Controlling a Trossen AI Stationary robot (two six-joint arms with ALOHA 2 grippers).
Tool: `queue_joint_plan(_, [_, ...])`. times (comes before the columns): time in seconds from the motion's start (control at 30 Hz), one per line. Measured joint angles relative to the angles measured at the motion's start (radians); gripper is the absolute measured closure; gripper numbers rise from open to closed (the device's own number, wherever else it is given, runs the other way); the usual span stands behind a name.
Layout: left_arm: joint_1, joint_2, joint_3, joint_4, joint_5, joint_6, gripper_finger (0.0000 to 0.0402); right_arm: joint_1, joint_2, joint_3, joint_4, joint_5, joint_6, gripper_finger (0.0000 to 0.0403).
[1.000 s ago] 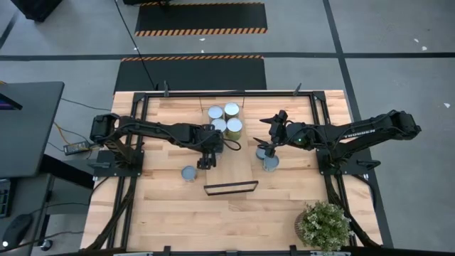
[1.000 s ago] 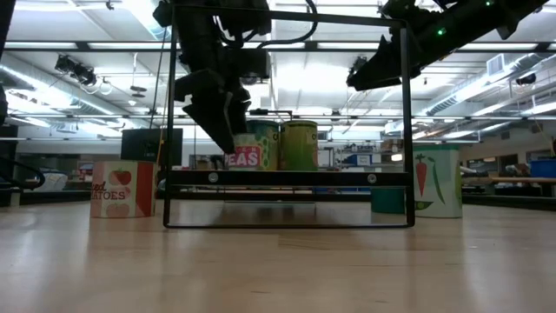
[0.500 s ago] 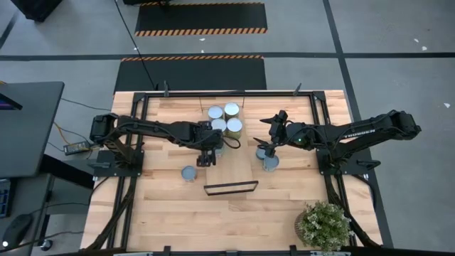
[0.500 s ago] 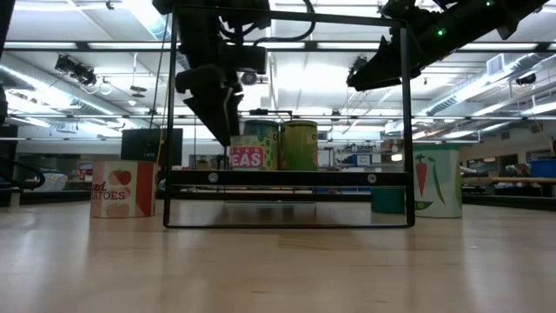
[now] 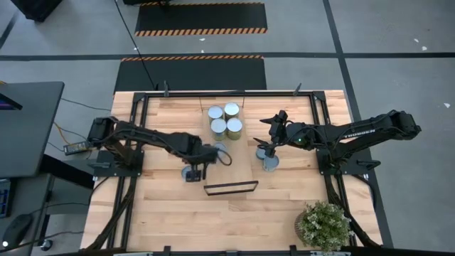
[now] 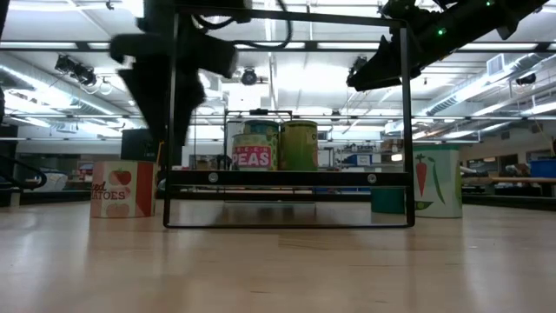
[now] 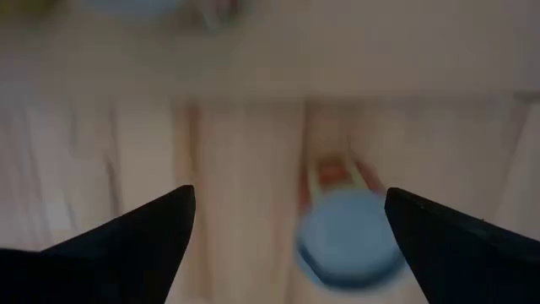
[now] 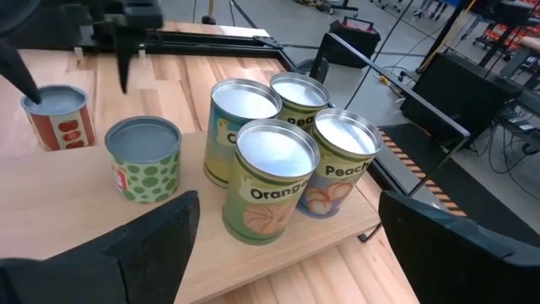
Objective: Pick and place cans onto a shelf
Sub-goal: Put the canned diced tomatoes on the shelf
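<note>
The shelf (image 5: 242, 162) is a light-wood board with a black frame (image 5: 230, 188) at its near end. Four cans (image 5: 225, 119) stand clustered at its far end, and a green-dotted peas can (image 8: 145, 157) stands apart nearer the middle. A red tomato can (image 5: 188, 173) stands on the table left of the shelf. My left gripper (image 5: 196, 166) is open above it; its blue top (image 7: 349, 238) shows between the fingers. My right gripper (image 5: 273, 142) is open and empty above a carrot can (image 5: 270, 163) on the table right of the shelf.
A black bar frame (image 5: 142, 99) runs round the table's far and side edges. A potted plant (image 5: 324, 225) stands at the near right corner. Bare tabletop lies near the front edge (image 5: 227, 227).
My left gripper has moved from the peas can on the shelf toward the table's left and near edges, ending above the tomato can. The peas can now shows fully on the shelf.
</note>
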Motion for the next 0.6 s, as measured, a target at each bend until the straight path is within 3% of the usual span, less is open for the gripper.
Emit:
queue_joint_plan(0.13, [-0.058, 0.000, 0.000, -0.119, 0.010, -0.143, 0.0010, 0.000, 0.000, 0.000, 0.001, -0.002, 0.003, 0.0030])
queue_joint_plan(0.3, [-0.123, 0.000, 0.000, -0.190, 0.092, -0.187, 0.0010, 0.000, 0.000, 0.000, 0.001, -0.002, 0.004, 0.0030])
queue_joint_plan(0.6, [-0.247, 0.000, -0.103, -0.198, 0.023, -0.237, 0.0010, 0.000, 0.000, 0.000, 0.001, -0.011, 0.012, 0.0030])
